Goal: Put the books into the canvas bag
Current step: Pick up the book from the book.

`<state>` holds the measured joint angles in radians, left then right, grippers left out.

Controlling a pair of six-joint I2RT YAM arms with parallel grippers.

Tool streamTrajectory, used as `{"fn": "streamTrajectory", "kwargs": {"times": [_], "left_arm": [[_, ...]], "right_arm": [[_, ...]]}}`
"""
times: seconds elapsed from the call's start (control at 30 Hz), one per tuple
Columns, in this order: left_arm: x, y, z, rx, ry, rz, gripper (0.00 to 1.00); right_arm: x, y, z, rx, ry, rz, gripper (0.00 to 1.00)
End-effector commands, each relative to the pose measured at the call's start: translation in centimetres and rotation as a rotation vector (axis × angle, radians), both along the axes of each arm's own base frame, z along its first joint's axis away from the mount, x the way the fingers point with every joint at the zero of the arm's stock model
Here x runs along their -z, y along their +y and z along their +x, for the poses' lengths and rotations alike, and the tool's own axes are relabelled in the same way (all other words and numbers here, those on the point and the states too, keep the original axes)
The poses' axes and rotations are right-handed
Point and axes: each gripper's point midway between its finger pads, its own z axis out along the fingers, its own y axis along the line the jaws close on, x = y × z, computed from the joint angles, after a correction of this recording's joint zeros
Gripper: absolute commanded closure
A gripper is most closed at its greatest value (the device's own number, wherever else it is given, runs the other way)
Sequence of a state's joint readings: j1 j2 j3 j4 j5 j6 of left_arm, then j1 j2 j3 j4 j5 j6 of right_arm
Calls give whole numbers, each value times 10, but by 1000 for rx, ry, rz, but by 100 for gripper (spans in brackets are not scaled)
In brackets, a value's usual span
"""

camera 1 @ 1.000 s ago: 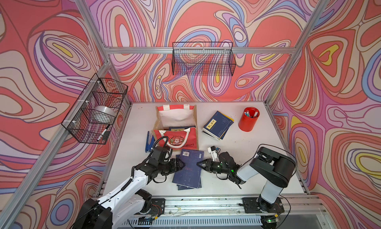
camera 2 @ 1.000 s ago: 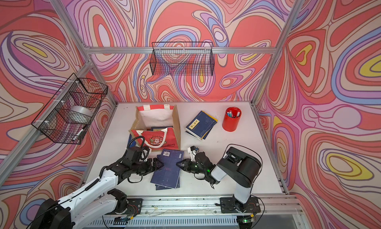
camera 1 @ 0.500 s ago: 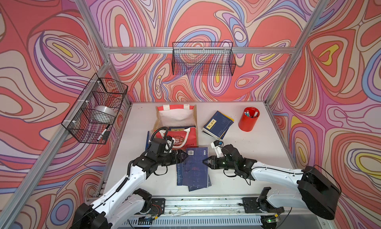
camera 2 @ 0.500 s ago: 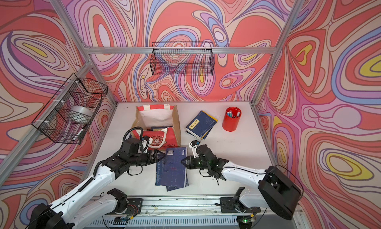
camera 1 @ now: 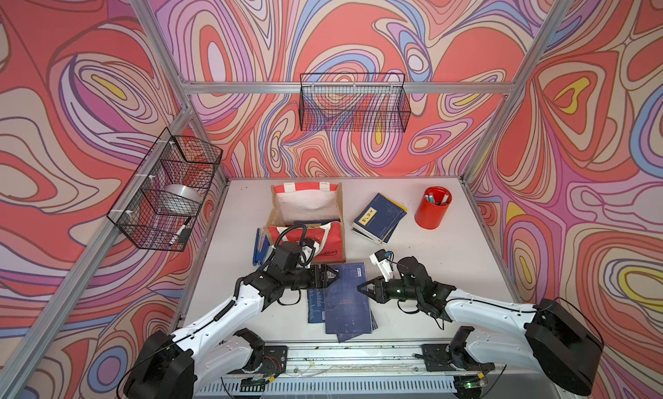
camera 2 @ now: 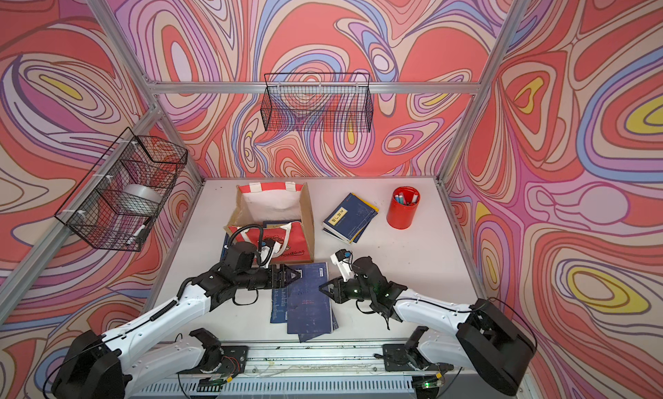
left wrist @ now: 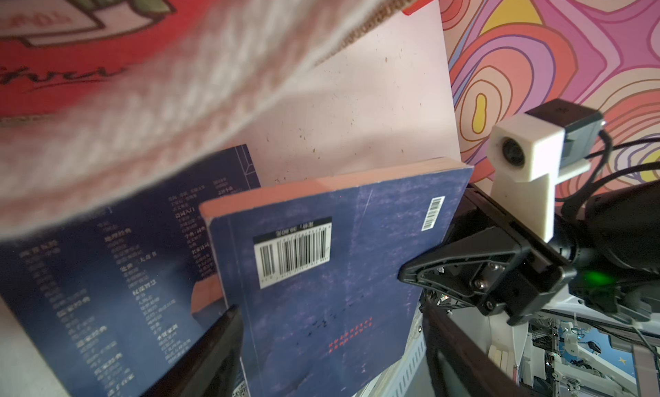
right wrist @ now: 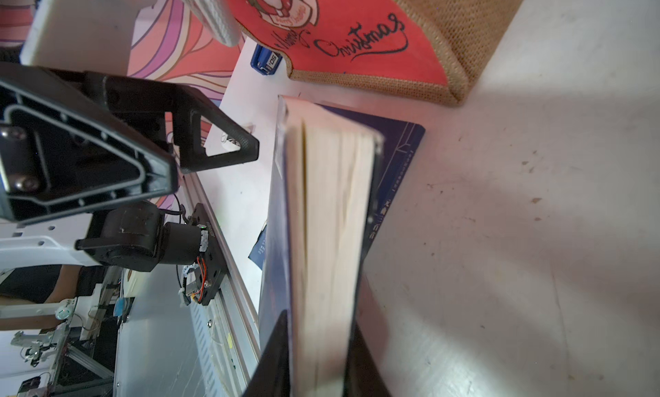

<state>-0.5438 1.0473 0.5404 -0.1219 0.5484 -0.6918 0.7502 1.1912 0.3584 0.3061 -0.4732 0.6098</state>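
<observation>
White table point(camera 1: 448, 264), swirl-patterned walls point(camera 1: 358, 27); left claw point(camera 1: 334, 275) wide, right claw point(camera 1: 360, 288) clamps a book point(camera 1: 346, 302)

canvas bag point(camera 1: 305, 205): upright, open | books point(camera 1: 346, 300): navy pile, barcode-up, just before it | second pile point(camera 1: 380, 216): beside it

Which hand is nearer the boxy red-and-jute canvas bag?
Left. The left hand sits open just in front of the canvas bag's red front panel; the right hand grips the navy softcover book farther from it.
</observation>
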Motion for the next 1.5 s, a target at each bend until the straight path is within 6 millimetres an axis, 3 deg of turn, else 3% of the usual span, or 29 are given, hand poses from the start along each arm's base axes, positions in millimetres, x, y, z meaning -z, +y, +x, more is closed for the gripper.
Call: {"fn": "streamTrajectory", "kwargs": {"times": [0.0, 0.1, 0.37, 0.53, 0.6, 0.67, 0.8, 1.13, 1.23, 1.37, 1.47], "left_arm": [[-4, -3, 7, -2, -58, -13, 20], [4, -5, 2, 14, -41, -33, 23], [2, -7, 0, 39, -55, -36, 27], [-8, -12, -2, 52, -73, -95, 49], [-5, -7, 0, 35, -73, -50, 45], [3, 4, 1, -6, -71, 21, 33], [10, 21, 6, -84, -87, 88, 26], [-9, -4, 13, -3, -142, -33, 26], [-20, -11, 11, 28, -167, -83, 33], [-30, -12, 9, 40, -198, -118, 54], [-35, -13, 7, 45, -215, -135, 64]], "right_arm": [[-35, 12, -2, -87, -124, 149, 100], [-36, 13, 1, -91, -126, 163, 100], [-45, 19, 3, -138, -141, 220, 100], [-39, 16, 10, -124, -127, 211, 100], [-42, 13, 15, -113, -131, 228, 100], [-44, 8, 18, -103, -133, 249, 100], [-46, 4, 21, -114, -131, 258, 100], [-47, 12, 19, -172, -103, 284, 100], [-45, 13, 20, -176, -101, 287, 100], [-35, 14, 28, -166, -87, 272, 100], [-32, 15, 34, -175, -80, 288, 100]]}}
